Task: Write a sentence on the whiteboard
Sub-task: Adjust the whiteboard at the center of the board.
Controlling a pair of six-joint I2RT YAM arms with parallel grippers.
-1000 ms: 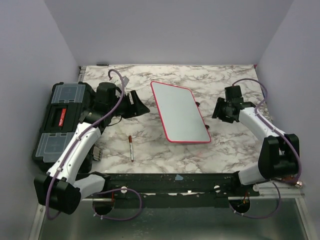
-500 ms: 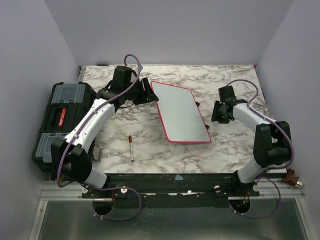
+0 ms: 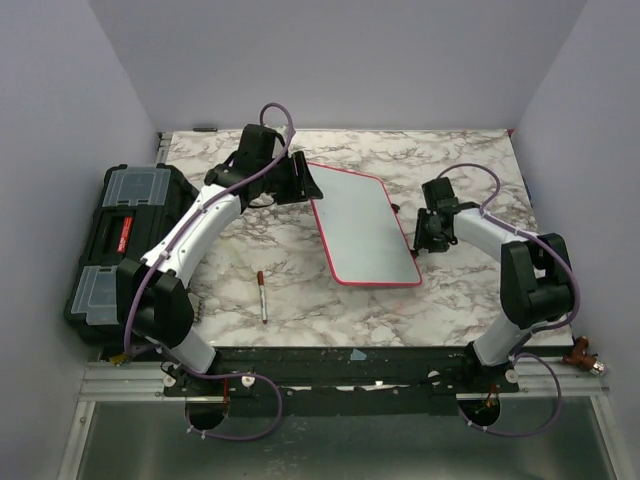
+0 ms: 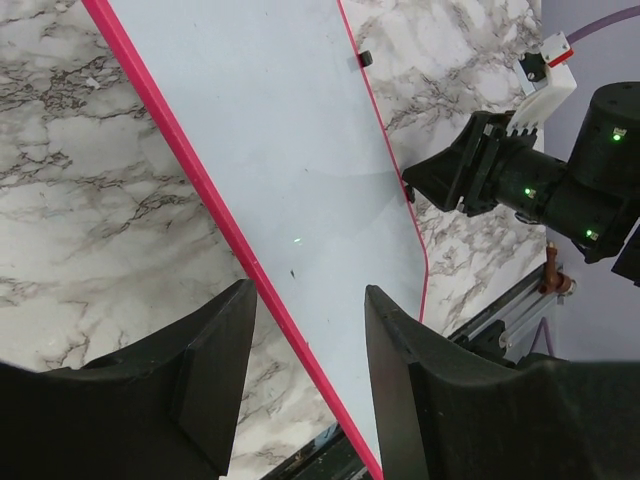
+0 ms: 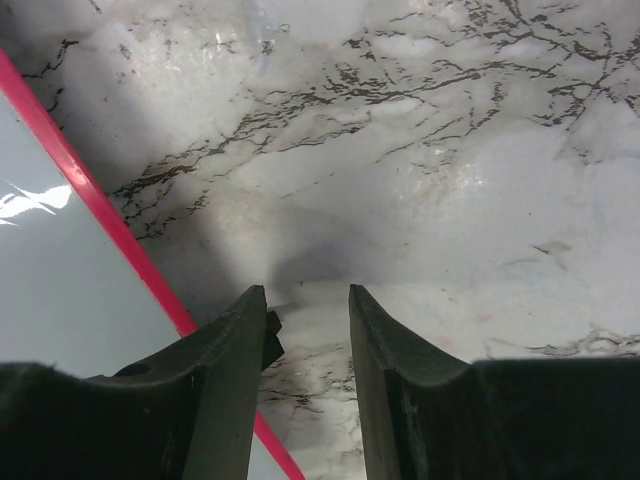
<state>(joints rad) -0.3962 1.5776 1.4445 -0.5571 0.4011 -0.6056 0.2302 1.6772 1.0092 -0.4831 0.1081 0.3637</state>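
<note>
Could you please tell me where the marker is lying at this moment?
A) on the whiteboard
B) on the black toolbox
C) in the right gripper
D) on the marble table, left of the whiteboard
D: the marker lies on the marble table, left of the whiteboard.

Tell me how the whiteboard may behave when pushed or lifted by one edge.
The whiteboard stands tilted and looks thin, so a push would probably slide it over the smooth marble table or tip it. Its straight red frame suggests it stays fairly stiff when lifted. The glossy face may be slippery to pinch.
</note>
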